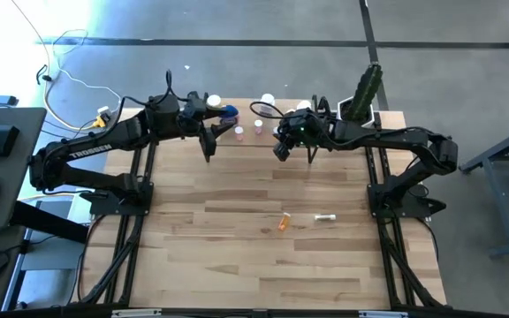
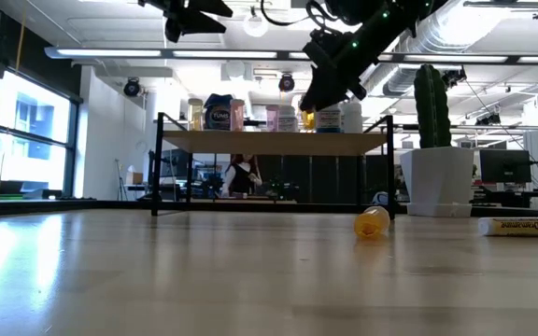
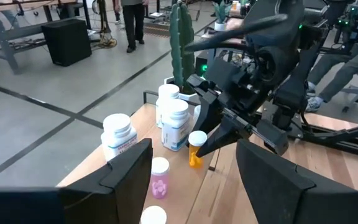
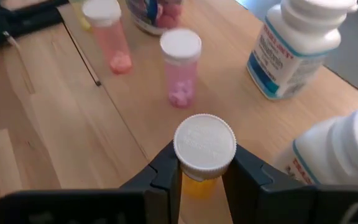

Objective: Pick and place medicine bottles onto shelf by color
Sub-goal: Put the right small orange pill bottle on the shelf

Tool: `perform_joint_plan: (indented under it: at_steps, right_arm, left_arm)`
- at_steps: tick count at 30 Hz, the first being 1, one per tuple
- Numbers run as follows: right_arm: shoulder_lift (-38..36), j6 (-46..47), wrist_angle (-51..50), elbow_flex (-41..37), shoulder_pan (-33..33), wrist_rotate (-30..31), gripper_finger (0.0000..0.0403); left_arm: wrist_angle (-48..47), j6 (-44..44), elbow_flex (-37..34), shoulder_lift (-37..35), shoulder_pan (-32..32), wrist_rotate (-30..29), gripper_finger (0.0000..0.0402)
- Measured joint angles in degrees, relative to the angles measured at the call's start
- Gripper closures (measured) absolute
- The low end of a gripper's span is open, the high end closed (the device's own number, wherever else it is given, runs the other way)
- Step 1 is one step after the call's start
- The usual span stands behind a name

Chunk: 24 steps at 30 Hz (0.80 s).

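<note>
The shelf (image 2: 278, 142) stands at the table's far edge. On its wood top are white bottles (image 4: 300, 43), two pink bottles (image 4: 181, 65), a blue-lidded jar (image 1: 228, 112) and more. My right gripper (image 4: 202, 167) is over the top's right-hand part, shut on a white-capped orange bottle (image 3: 196, 149). My left gripper (image 3: 197, 186) hangs open above the top's left part and holds nothing. A second orange bottle (image 1: 283, 221) and a white tube (image 1: 325, 216) lie on their sides on the table. My right gripper pinches the orange bottle between its two fingers (image 4: 166, 171), on the orange body right under the white cap (image 4: 199, 182). The fingers slant down from the table's right side. The bottle is upright with its base at the shelf board; whether it rests there I cannot tell.
A white pot with a tall green cactus (image 2: 432, 140) stands at the shelf's right end. White bottles (image 3: 174, 121) crowd close to the held bottle. The shelf top has bare wood (image 4: 229, 81) between the pink bottles and the white ones. People are in the room beyond.
</note>
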Motion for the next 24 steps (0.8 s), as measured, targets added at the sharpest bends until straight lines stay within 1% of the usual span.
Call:
perform_joint_plan:
  at_steps: [3,16,19,24]
  right_arm:
    - [0.0,-0.16,-1.78,-0.02,0.0,0.29,0.0324]
    - [-0.02,-3.44,-2.46,-0.02,0.0,0.41,0.0322]
    - [-0.02,-3.63,-2.46,-0.02,0.0,0.4,0.0304]
    - [-0.03,-2.0,-2.44,-0.02,0.0,0.38,0.0257]
  left_arm:
    - [0.0,0.0,0.02,0.0,0.0,0.0,0.0179]
    - [0.02,0.0,0.02,0.04,0.0,0.0,0.0179]
    - [0.02,0.0,0.01,0.04,0.0,0.0,0.0179]
    - [0.02,0.0,0.0,0.04,0.0,0.0,0.0179]
